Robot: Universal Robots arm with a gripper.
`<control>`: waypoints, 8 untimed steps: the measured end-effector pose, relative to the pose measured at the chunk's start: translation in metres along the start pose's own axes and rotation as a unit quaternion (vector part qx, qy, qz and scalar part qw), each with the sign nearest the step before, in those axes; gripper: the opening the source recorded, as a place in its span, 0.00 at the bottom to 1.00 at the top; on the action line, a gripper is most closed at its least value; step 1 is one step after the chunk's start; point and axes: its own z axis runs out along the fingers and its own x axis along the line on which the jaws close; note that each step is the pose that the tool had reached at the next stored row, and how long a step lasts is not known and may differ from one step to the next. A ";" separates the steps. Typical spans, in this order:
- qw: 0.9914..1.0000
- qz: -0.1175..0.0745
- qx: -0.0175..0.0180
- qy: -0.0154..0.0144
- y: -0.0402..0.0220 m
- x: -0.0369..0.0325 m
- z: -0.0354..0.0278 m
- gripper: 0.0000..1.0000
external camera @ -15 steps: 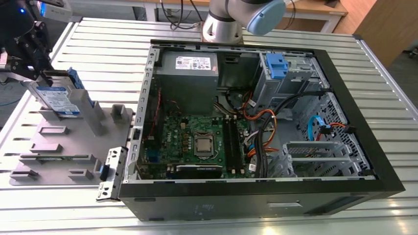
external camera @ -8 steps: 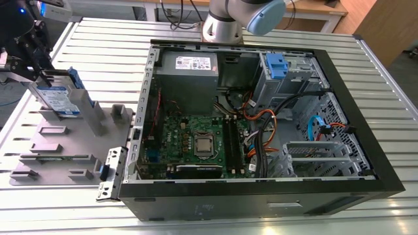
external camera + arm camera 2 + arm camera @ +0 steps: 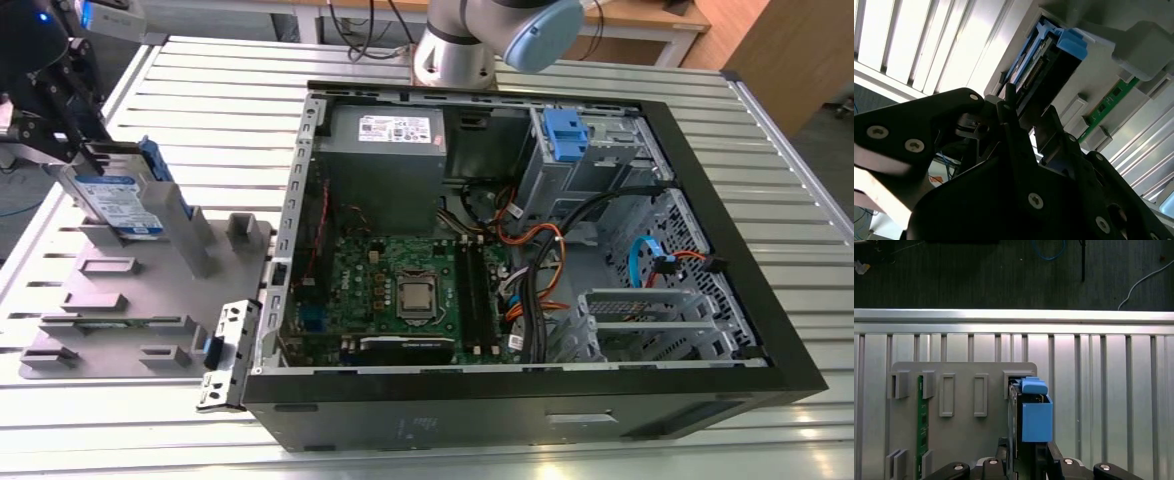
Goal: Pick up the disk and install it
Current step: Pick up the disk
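The disk [image 3: 123, 205], silver with a blue-and-white label and blue side rails, stands on edge in a slot of the grey fixture plate [image 3: 94, 330] at the exterior view's left. My gripper [image 3: 96, 158] comes down on its upper end, one finger on each flat face, and looks shut on it. In the first wrist view the disk [image 3: 1036, 417] is seen edge-on, its blue rail facing the camera, between the black fingers [image 3: 1046, 452]. In the second wrist view the disk [image 3: 1054, 55] runs away from the gripper [image 3: 1026, 107], its blue tab at the far end.
An open computer case [image 3: 694, 250] lies on the slatted metal table [image 3: 801, 150], with a blue-railed drive bay [image 3: 567, 135] at its far corner. A green memory stick [image 3: 920, 425] and a grey post [image 3: 240, 232] stand on the fixture plate.
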 end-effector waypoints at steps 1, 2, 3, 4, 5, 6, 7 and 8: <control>1.000 0.000 0.000 0.000 0.0000 -0.0001 0.0000 0.42; 1.000 0.000 0.000 0.000 0.0000 -0.0002 0.0000 0.42; 1.000 0.000 0.000 0.000 0.0000 -0.0003 0.0001 0.42; 1.000 0.000 0.000 0.000 0.0000 -0.0004 0.0001 0.42; 1.000 0.000 0.000 0.000 -0.0001 -0.0006 0.0001 0.42; 1.000 0.000 0.000 0.000 -0.0002 -0.0007 0.0003 0.42; 1.000 0.000 0.000 0.000 -0.0003 -0.0009 0.0003 0.42; 1.000 0.000 0.000 0.000 -0.0003 -0.0009 0.0003 0.42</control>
